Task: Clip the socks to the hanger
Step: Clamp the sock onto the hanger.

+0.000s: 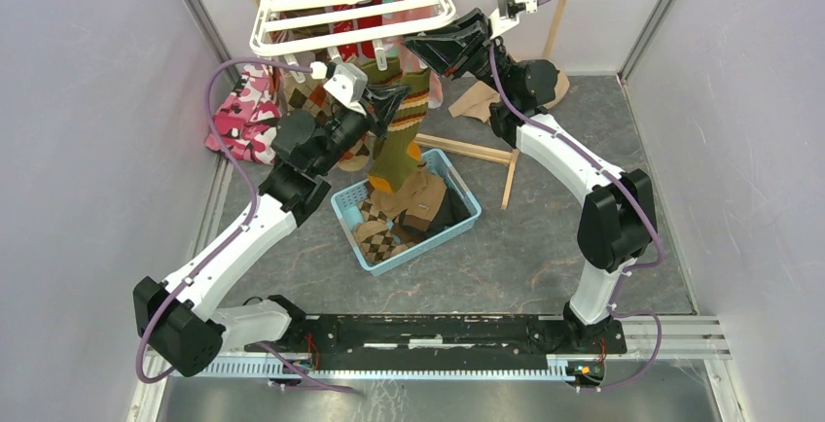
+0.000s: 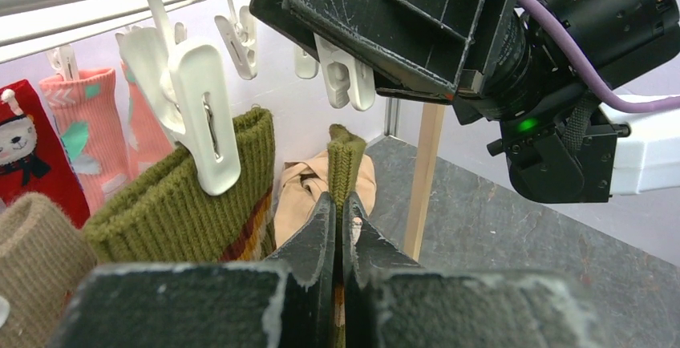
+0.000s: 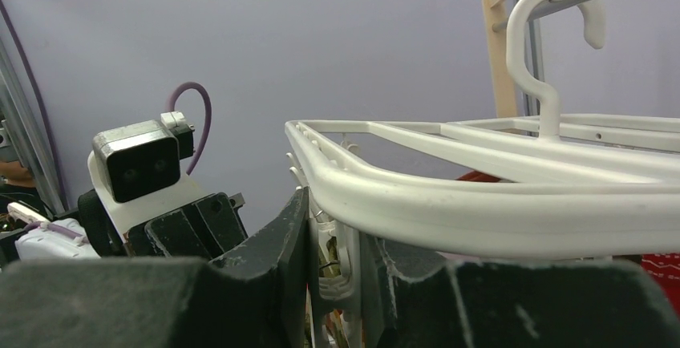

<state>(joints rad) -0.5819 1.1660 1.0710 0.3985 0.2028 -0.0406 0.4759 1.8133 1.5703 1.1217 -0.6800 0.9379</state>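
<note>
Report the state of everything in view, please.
Hanger, hung by its hook, several socks clipped.
Left end effector, shut on a green sock cuff.
Right end effector, closed on a clip.
Second green sock, clipped.
Basket, holding unclipped socks.

This is a robot laboratory cell. Plain grey-violet panels (image 1: 88, 101) held in metal frame posts (image 1: 199, 14) close the work area on the left, right and far sides. Two white and black robot arms (image 1: 233, 247) are bolted to a black base rail (image 1: 438, 330) at the near edge, and purple cables (image 3: 191, 86) run along them. A white hanger (image 1: 350, 4) with socks (image 1: 399, 140) hangs at the far side. A blue basket (image 1: 433, 241) stands on the dark stone-pattern table (image 1: 584, 266).
</note>
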